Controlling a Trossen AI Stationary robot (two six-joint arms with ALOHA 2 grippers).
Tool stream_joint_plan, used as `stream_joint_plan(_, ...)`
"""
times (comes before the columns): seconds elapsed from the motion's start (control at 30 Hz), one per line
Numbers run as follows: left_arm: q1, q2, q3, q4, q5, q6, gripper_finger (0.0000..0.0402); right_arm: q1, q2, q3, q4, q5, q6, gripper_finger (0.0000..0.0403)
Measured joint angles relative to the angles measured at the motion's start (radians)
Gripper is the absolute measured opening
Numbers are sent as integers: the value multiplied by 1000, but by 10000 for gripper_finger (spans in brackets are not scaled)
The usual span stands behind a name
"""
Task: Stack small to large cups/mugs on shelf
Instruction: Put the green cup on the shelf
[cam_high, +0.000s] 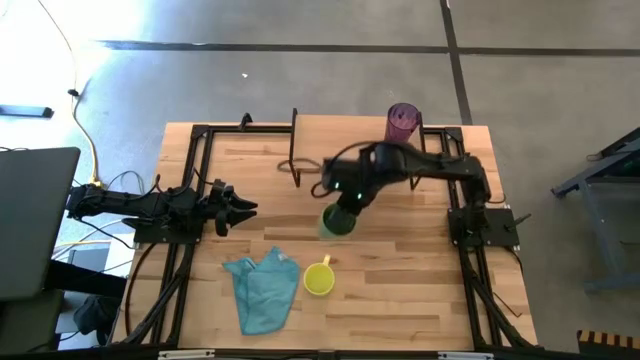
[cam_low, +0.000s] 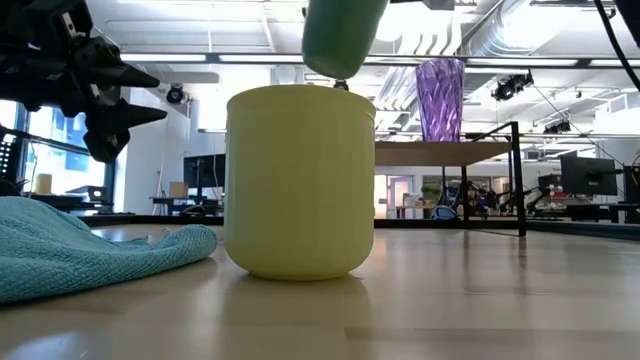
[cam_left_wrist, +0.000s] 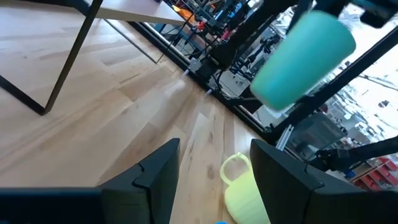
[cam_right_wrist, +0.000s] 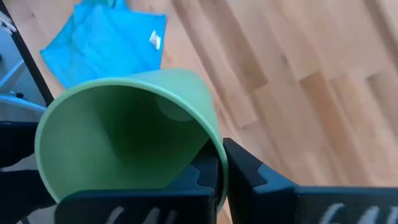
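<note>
My right gripper (cam_right_wrist: 219, 169) is shut on the green cup (cam_right_wrist: 124, 130), which hangs in the air over the table's middle (cam_high: 340, 220), above and beyond the yellow mug (cam_high: 319, 279). The mug stands upright on the table by its base (cam_low: 298, 268). The purple tumbler (cam_high: 403, 122) stands upright on the right end of the shelf (cam_low: 440, 152). My left gripper (cam_high: 243, 209) hovers open near the table's left side, pointing toward the cup and touching nothing. My right gripper pinches the green cup's wall at the rim (cam_right_wrist: 214, 149), one finger inside the cup and one outside. The cup is lifted clear of the table, tilted, with its bottom (cam_low: 335, 65) lowest and its mouth toward the wrist.
A teal cloth (cam_high: 262, 290) lies crumpled near the table's near edge, left of the yellow mug. The shelf's thin dark legs (cam_high: 296, 150) stand on the far middle of the table. Bare wood shows between the shelf and the mug (cam_high: 318, 278).
</note>
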Motion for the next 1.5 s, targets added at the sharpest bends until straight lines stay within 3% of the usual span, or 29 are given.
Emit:
stream_joint_plan(0.47,0,0,0,8,-46,-98,184,-320,-130,0,0,1,-322,0)
stream_joint_plan(0.8,0,0,0,8,-78,-159,184,-533,-137,0,0,-45,-625,0)
stream_joint_plan(1.27,0,0,0,15,-151,-205,184,-603,-136,0,6,-124,-966,0)
stream_joint_plan(1.5,0,0,0,17,-157,-236,184,-621,-132,0,59,-126,-1031,0)
